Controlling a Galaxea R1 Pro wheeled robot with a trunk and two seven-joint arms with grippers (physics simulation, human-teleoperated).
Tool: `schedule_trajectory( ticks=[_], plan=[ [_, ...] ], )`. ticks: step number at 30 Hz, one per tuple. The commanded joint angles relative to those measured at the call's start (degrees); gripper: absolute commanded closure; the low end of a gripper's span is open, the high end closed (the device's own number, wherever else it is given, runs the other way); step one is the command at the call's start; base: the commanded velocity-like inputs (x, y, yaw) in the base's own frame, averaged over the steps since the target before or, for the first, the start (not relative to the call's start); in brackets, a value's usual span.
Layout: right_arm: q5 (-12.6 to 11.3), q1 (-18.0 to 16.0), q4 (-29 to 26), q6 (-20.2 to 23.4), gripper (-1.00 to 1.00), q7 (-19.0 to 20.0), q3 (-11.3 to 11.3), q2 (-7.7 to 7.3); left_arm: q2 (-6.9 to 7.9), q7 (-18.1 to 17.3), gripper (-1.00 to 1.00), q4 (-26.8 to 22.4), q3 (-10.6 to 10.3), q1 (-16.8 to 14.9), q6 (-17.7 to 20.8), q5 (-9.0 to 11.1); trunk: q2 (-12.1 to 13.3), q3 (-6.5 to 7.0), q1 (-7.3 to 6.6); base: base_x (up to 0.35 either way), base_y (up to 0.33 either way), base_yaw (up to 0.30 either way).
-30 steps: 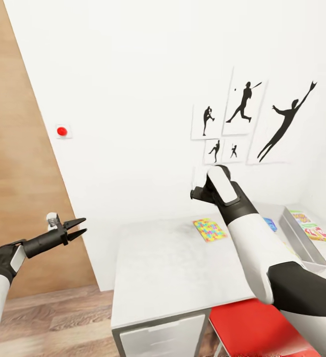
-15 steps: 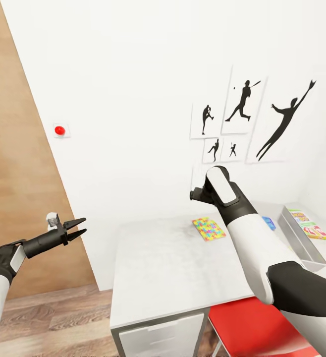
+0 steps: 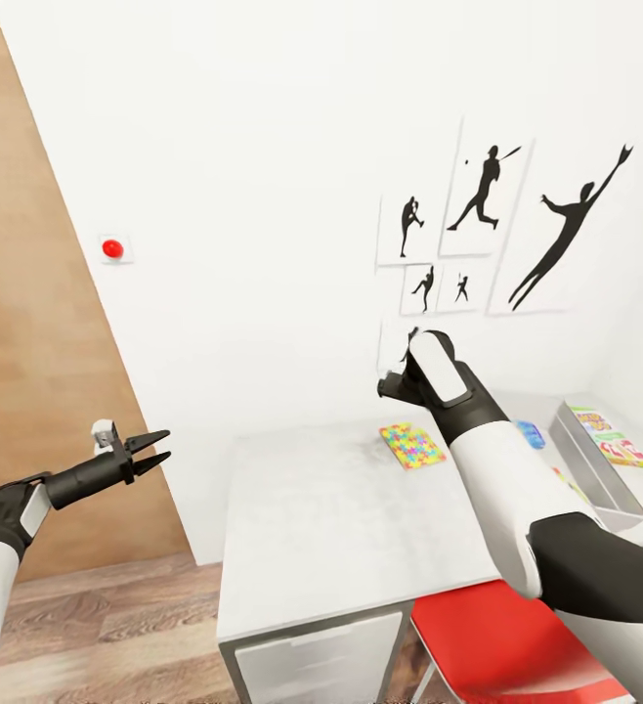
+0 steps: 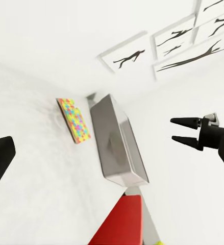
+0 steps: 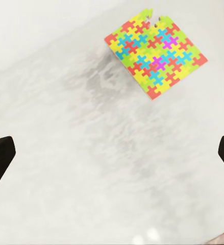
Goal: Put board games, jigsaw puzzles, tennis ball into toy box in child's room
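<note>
A jigsaw puzzle (image 3: 411, 445) of bright interlocking pieces lies flat on the white table (image 3: 341, 518), near the wall. My right gripper (image 3: 391, 383) hovers above the table just short of the puzzle (image 5: 155, 53), open and empty, largely hidden behind its own wrist in the head view. The grey toy box (image 3: 595, 471) stands at the table's right end. Printed board games (image 3: 610, 436) lie along its far side, and a blue one (image 3: 529, 433) peeks out from behind my right forearm. Off the table's left end, my left gripper (image 3: 152, 448) hangs open and empty.
A red chair (image 3: 502, 640) sits tucked under the table's front edge by my right arm. White drawers (image 3: 312, 665) face me below the tabletop. Black silhouette posters (image 3: 488, 230) hang on the white wall. A wooden panel (image 3: 28, 323) and wood floor lie to the left.
The whole view has shifted slightly, so the camera has moved. Both arms hold the same pose and nothing on the table has moved.
</note>
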Motion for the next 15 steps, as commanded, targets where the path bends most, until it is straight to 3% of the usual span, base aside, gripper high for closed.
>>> schedule_trajectory(
  ticks=[1, 9, 15],
  plan=[
    [-0.5, -0.1, 0.2, 0.2, -1.00, -0.6, 0.1, -0.03, 0.02, -0.2, -1.00, 0.0, 0.1, -0.1, 0.6, -0.1, -0.1, -0.23, 0.03, 0.000, 0.000, 0.000],
    [-0.5, -0.2, 0.8, -3.4, -1.00, -0.3, 0.2, -0.30, 1.27, -0.1, -1.00, 0.0, 0.1, -0.1, 0.6, -0.1, -0.1, -0.98, 0.03, 0.000, 0.000, 0.000],
    [-0.4, -0.3, 1.7, -5.9, -1.00, 0.5, 0.1, -1.32, 1.55, -0.1, -1.00, 0.0, 0.1, -0.1, 0.6, -0.3, -0.1, -1.55, 0.03, 0.000, 0.000, 0.000]
  ],
)
